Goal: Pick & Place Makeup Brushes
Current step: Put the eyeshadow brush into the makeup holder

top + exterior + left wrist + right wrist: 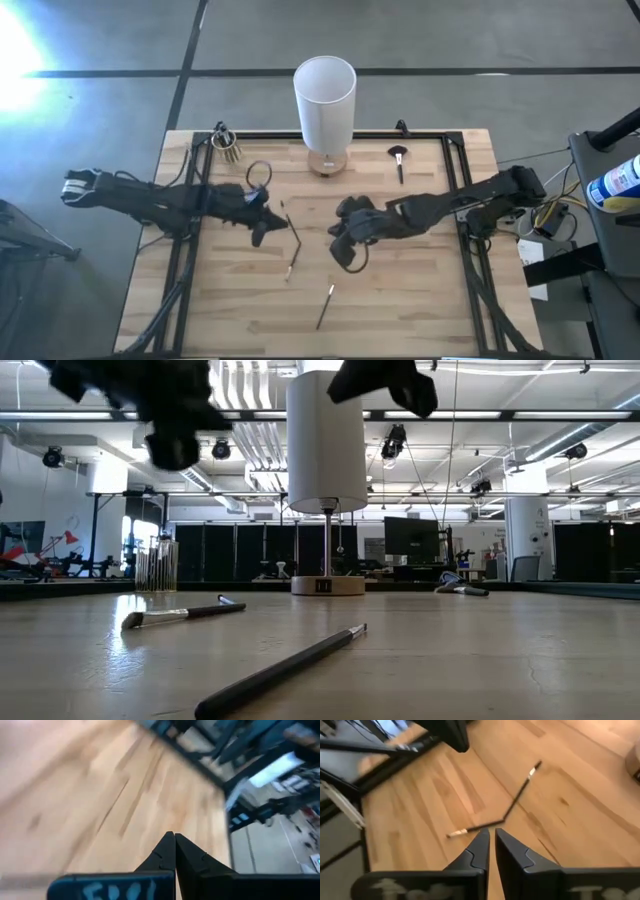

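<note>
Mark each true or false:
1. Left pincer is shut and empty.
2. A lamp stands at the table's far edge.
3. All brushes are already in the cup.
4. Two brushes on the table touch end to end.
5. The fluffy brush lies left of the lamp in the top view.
1. True: the left pincer has its fingers together with nothing between them.
2. True: the lamp stands there.
3. False: loose brushes lie on the table, e.g. one near the front edge; the cup holds others.
4. True: the two brushes meet in an angle.
5. False: the fluffy brush lies right of the lamp.
</note>
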Motion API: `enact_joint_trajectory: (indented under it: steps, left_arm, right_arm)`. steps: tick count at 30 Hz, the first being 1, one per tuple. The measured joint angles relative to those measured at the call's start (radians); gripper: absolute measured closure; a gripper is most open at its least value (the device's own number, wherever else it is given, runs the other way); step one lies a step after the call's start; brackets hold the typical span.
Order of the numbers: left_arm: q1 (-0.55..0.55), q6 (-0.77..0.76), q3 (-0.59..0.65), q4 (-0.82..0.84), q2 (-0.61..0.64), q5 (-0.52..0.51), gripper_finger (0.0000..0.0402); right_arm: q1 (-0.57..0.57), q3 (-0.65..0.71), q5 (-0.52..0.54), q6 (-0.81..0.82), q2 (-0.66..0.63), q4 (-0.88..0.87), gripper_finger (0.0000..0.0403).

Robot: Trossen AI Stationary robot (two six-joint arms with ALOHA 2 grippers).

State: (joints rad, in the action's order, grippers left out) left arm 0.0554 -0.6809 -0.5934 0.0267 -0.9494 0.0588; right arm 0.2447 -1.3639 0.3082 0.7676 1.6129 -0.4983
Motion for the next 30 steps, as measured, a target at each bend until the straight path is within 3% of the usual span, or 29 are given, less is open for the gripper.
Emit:
enact_joint_trajectory:
  steps: [8, 16, 30]
  left_arm:
    - [0.196, -0.282, 0.082, 0.091, -0.042, -0.247, 0.0401]
    - [0.383, -0.607, -0.068, 0.303, -0.258, -0.453, 0.0392]
    - [0.421, -0.864, -0.570, 0.646, -0.792, -0.411, 0.0282]
  right_arm:
    - [-0.020, 0.001, -0.003, -0.039, -0.010, -0.163, 0.0358]
    - [-0.059, 0.059, -0.036, -0.202, -0.104, -0.224, 0.0393]
    - [-0.064, 0.190, -0.082, -0.333, -0.255, -0.227, 0.0394]
